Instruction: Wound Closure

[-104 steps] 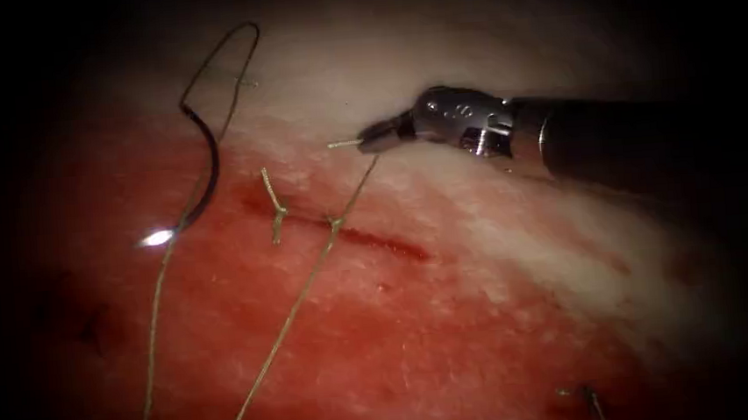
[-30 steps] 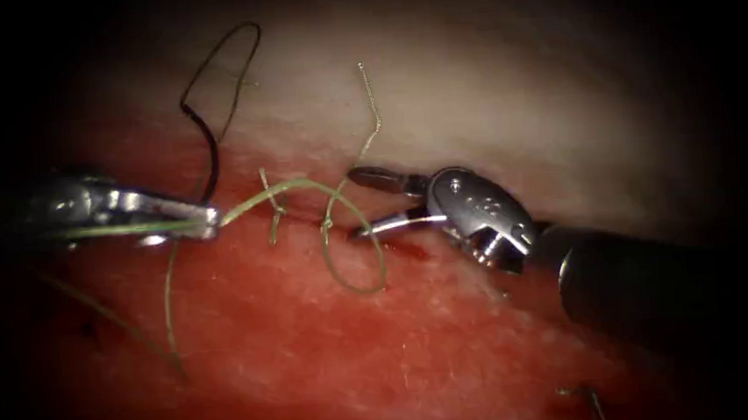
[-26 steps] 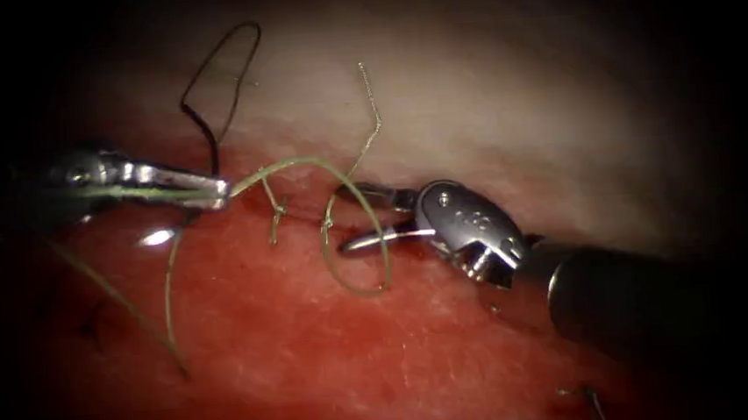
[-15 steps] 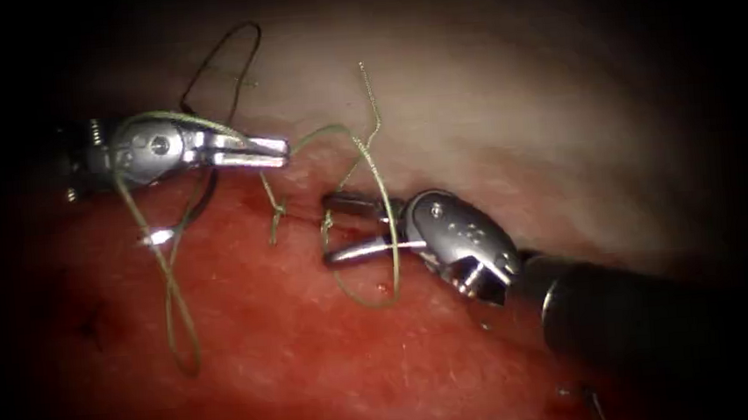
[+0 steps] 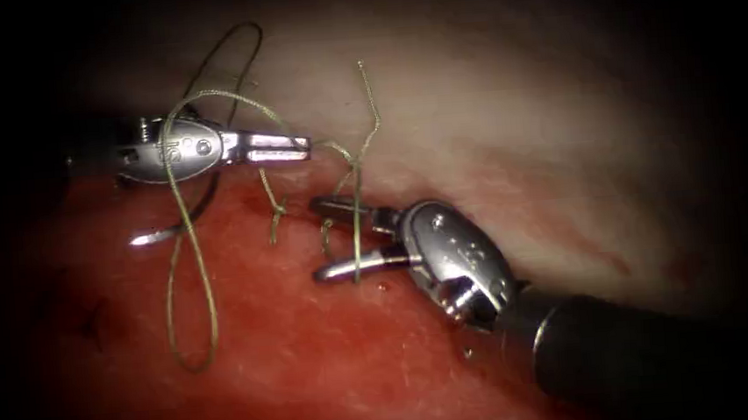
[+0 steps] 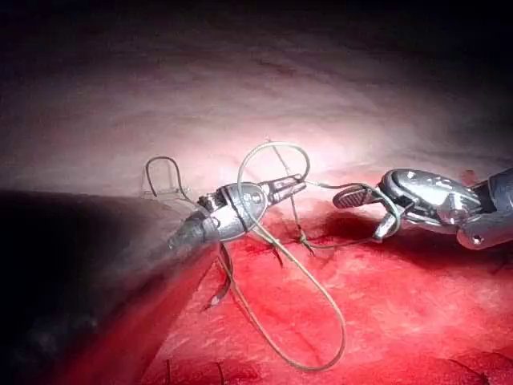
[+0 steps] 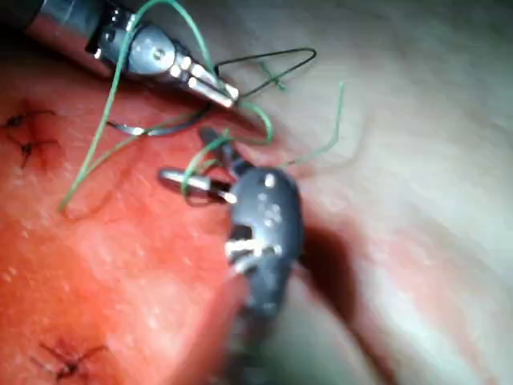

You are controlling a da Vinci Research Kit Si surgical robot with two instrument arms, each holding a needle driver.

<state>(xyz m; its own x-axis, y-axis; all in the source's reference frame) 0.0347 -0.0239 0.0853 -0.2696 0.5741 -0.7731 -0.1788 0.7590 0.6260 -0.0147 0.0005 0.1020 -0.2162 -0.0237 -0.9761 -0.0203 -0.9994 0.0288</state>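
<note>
My left tool [image 5: 304, 146] comes in from the left, its jaws shut on the green thread [image 5: 187, 276] just above the cut [image 5: 297, 217]. From there the thread runs right and drops across both jaws of my right tool [image 5: 316, 239], which stand open over the cut and grip nothing. A long slack loop of thread [image 6: 321, 297] lies on the red tissue [image 5: 314, 363] left of the cut. The free end of thread [image 5: 369, 96] sticks up over the pale tissue. The curved needle [image 5: 154, 237] lies loose on the tissue behind the left tool, held by neither tool and not in the tissue.
A tied stitch with short cut ends [image 5: 275, 210] sits on the cut between the two tools. Dark older stitches [image 7: 28, 132] mark the red tissue. The right tool's shaft [image 5: 631, 359] crosses the lower right. Pale fatty tissue [image 5: 508, 113] rises behind.
The left tool has moved right and upward with the thread. The wide loop at the right tool has drawn in around its jaws. Those jaws have opened wider.
</note>
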